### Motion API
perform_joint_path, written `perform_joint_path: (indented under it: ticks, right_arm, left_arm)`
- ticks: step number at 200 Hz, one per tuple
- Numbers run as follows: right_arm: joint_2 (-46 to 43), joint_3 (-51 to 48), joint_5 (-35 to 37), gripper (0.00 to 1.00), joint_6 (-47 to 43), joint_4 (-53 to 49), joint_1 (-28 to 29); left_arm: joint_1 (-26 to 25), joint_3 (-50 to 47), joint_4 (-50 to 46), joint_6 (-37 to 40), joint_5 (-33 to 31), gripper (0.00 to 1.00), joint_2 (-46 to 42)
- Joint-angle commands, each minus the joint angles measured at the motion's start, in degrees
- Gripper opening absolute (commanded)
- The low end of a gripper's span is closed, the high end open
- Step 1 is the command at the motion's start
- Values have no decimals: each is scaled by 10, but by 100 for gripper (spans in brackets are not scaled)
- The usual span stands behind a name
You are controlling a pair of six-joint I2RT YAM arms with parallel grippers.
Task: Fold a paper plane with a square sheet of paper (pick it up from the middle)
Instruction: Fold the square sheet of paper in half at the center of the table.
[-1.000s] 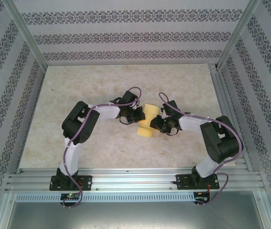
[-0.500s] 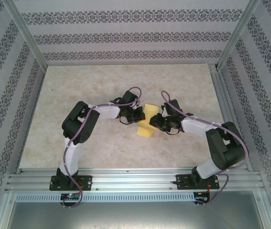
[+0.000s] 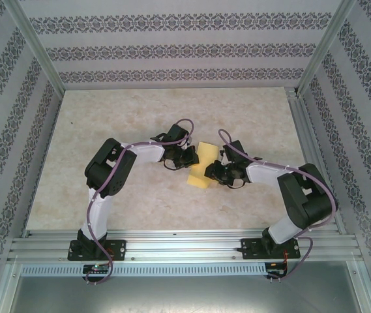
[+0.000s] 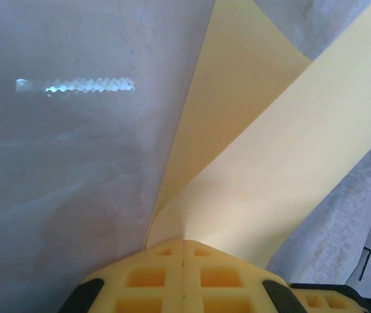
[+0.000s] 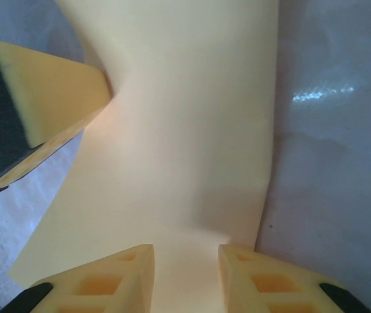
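The yellow square sheet of paper (image 3: 202, 167) lies bent between the two arms on the middle of the table. My left gripper (image 3: 190, 157) is shut on its left edge. In the left wrist view the pads meet at the gripper (image 4: 184, 242) with the sheet (image 4: 270, 163) curling up from between them. My right gripper (image 3: 213, 171) is at the sheet's right side, open. In the right wrist view its fingertips (image 5: 237, 257) stand apart with the sheet (image 5: 185, 130) running across the gap. The paper plane is out of view.
The beige marbled table (image 3: 107, 117) lies on all sides, framed by metal rails (image 3: 185, 244) at the near edge and patterned walls. A finger of the left gripper (image 5: 48, 98) shows at the upper left of the right wrist view.
The right arm has shifted a little, bringing its gripper slightly left and closer onto the sheet. The left arm and its grip have not changed.
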Motion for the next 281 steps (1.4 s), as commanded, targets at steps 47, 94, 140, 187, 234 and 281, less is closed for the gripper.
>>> perform_joint_path:
  ticks: [47,94,140,187,234,281]
  right_arm:
    - [-15,-22,-29,32,27,48,16]
    - [24,-37,-9,32,22,45,20]
    - [-27,-19,-5,32,16,12,28]
    - [-49,-36,-26,33,36,41,43]
    - [-1,-70,-13,33,48,72,47]
    - [-15,-67,-14,33,46,63,49]
  left_arm:
    - [-11,1,-41,18,-11,3,23]
    - [-11,1,-41,18,-9,3,23]
    - [-11,1,-45,20,-11,3,22]
    - [-12,4,-47,21,-10,3,22]
    - [-12,7,-47,20,-8,3,25]
    - [-13,7,-50,22,-8,3,25]
